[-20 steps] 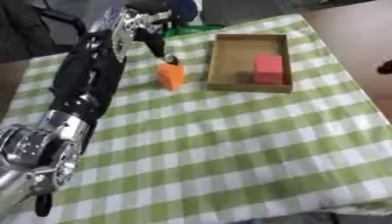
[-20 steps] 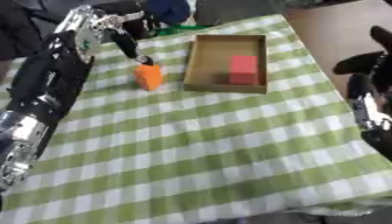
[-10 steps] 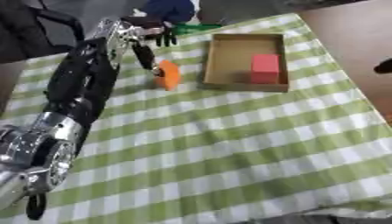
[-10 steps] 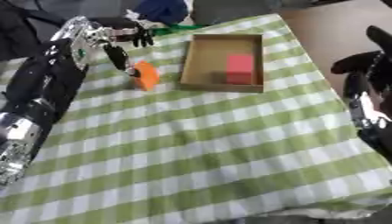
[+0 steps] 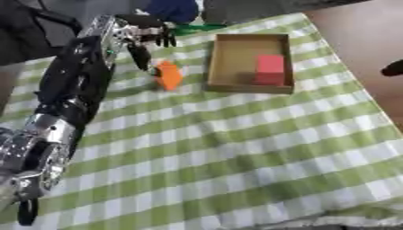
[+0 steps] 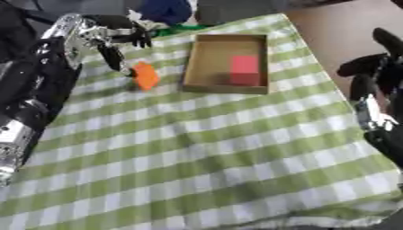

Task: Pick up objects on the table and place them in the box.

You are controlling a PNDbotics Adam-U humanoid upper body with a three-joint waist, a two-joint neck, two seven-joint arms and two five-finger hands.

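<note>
- The left hand (image 5: 138, 38) reaches over the far left of the bench (image 5: 236, 148). Its fingers (image 5: 142, 56) hang spread and fairly straight and hold nothing; one dark finger points down right beside the orange block (image 5: 168, 75), just left of it and about touching its upper edge.
- The orange block lies on the checked cloth, on the box side of those fingers. The box (image 5: 222, 63) is a little further that way, apart from the block, with a red block (image 5: 269, 69) already inside it.
- Risk: with only one finger at the block and nothing visibly behind it, closing now would likely push it instead of pinching it. It looks tilted, so it may tip or slide toward the box wall.
- Risk: if the block ends up against the box wall, there would be little room for a finger on that side, and the grasp gets harder.
- Risk: the cloth looks loose, and fingers dragging on it could bunch it up and shift both block and box.
- Risk: a green thing (image 5: 193, 29) and a blue thing (image 5: 173, 9) sit just beyond the fingers at the far edge; a wide swing of the hand could knock them.
- The right hand (image 6: 378, 85) waits off the bench's right edge, fingers up and relaxed, well away from the block, so it is unlikely to interfere.
</note>
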